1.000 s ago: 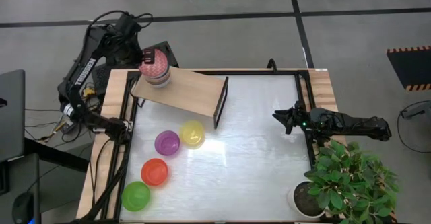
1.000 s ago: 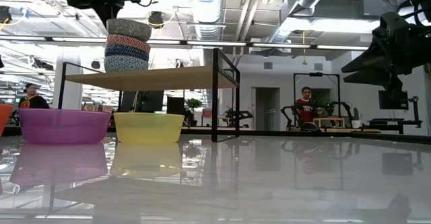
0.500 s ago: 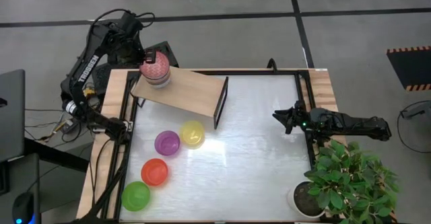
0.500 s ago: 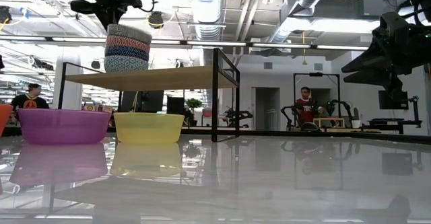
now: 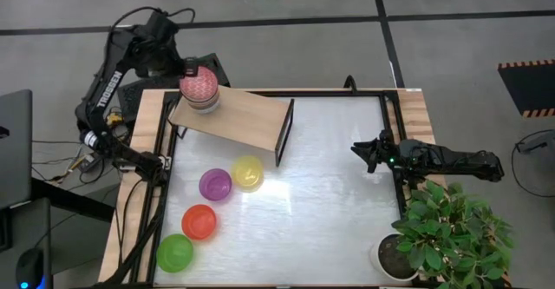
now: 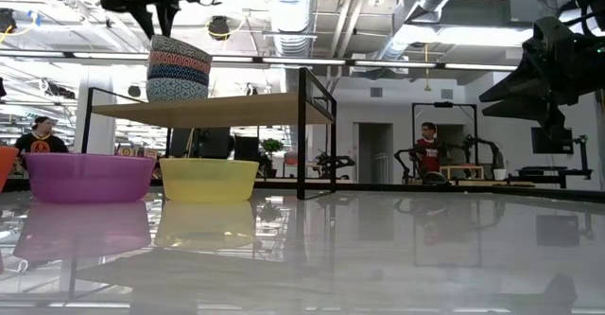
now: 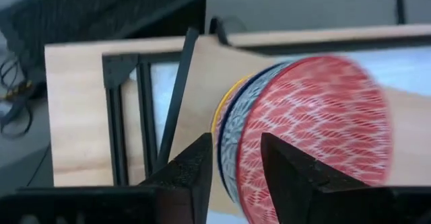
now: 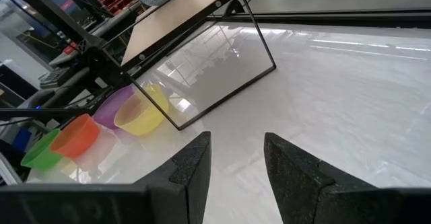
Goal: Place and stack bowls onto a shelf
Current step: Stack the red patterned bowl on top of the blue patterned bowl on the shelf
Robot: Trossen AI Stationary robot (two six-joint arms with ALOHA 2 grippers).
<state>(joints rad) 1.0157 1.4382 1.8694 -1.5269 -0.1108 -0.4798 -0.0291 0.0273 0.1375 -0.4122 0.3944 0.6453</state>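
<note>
Since a second ago the left gripper has opened its fingers at the pink-red patterned bowl; the bowl now sits a little tilted on top of the stack at the far-left end of the shelf. Its fingers are parted just above the stack's rim, holding nothing.

The purple bowl and yellow bowl sit touching on the tabletop just in front of the shelf. The red bowl and green bowl sit farther out from it, toward the left front corner.

The right gripper waits well to the right of the shelf, fingers apart, empty. A potted plant stands at the front right corner.
</note>
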